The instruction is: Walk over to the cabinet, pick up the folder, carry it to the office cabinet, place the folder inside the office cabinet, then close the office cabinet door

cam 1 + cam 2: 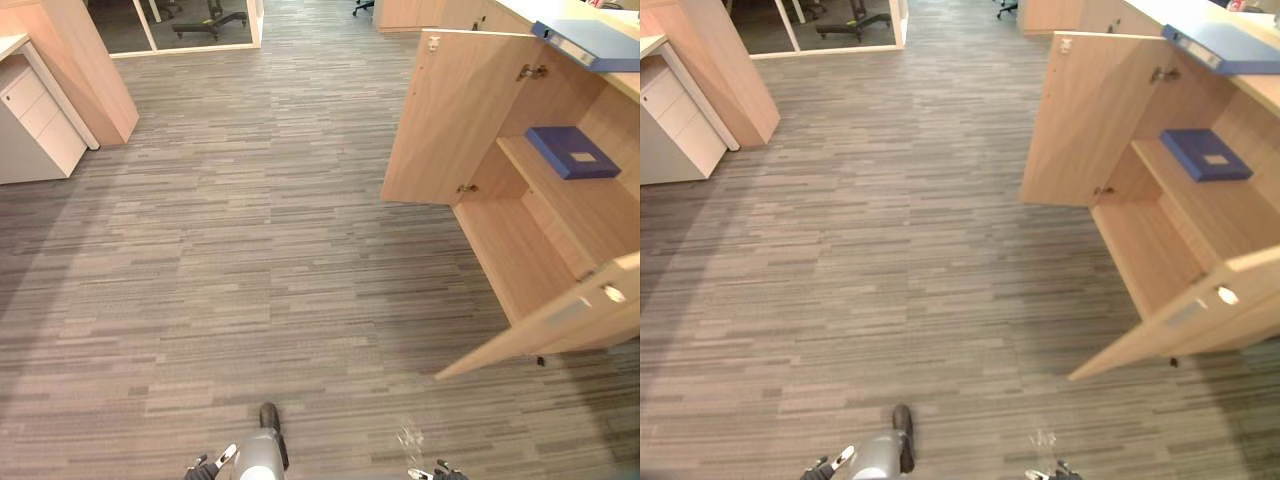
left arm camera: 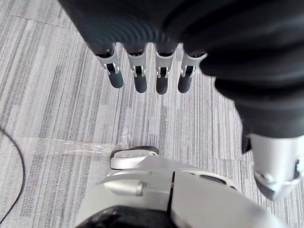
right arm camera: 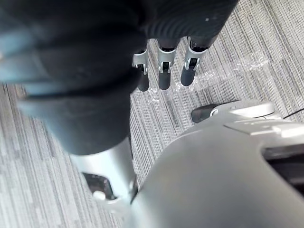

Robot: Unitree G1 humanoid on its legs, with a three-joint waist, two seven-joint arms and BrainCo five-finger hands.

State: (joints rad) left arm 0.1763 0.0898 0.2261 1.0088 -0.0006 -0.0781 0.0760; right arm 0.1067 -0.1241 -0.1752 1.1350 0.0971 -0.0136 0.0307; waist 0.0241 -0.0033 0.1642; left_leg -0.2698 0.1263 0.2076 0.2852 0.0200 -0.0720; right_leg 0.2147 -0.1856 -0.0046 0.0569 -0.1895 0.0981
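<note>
A wooden office cabinet [image 1: 560, 215] stands at the right with both doors swung open. A blue folder [image 1: 572, 152] lies flat on its inner shelf. Another blue binder [image 1: 592, 44] lies on the cabinet's top, sticking out over the edge. My left hand [image 2: 163, 76] hangs beside my body over the carpet, fingers straight and holding nothing. My right hand [image 3: 164, 71] hangs the same way on the other side, fingers straight and empty. Both hands are far from the cabinet.
The far door [image 1: 450, 115] and the near door [image 1: 560, 320] jut out into the carpeted floor. A white drawer unit [image 1: 35, 120] and a wooden panel [image 1: 85, 60] stand at the far left. An office chair [image 1: 210, 20] sits behind a glass partition at the back.
</note>
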